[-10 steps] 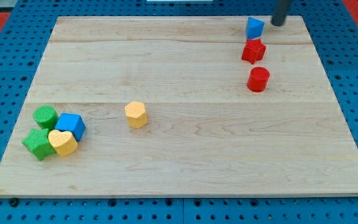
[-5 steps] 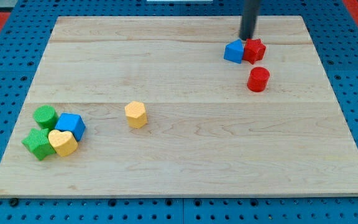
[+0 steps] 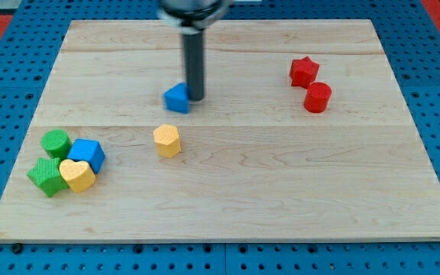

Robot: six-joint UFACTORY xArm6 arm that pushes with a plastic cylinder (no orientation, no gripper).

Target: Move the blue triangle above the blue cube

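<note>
Blue pegboard all around, and a pale wooden surface (image 3: 228, 206) sitting on it with blocks scattered about. There's no grasping end effector here to be open or closed, just a dark rod, and my tip (image 3: 195, 98) is pressed against the right side of the blue triangle (image 3: 177, 98), which sits a bit left of the surface's middle, closer to the top edge. I'd guess the tip is on that side because the push needs to go toward the left edge. The blue cube (image 3: 88, 154) is near the bottom left corner, huddled touching a green cylinder (image 3: 56, 143), a green block (image 3: 46, 176) and a yellow heart (image 3: 77, 175). A yellow hexagon (image 3: 167, 140) sits just below the triangle, apart from it. A red star (image 3: 304, 71) and red cylinder (image 3: 318, 97) sit near the top right corner, well out of the way. The triangle looks roughly halfway there to me.
</note>
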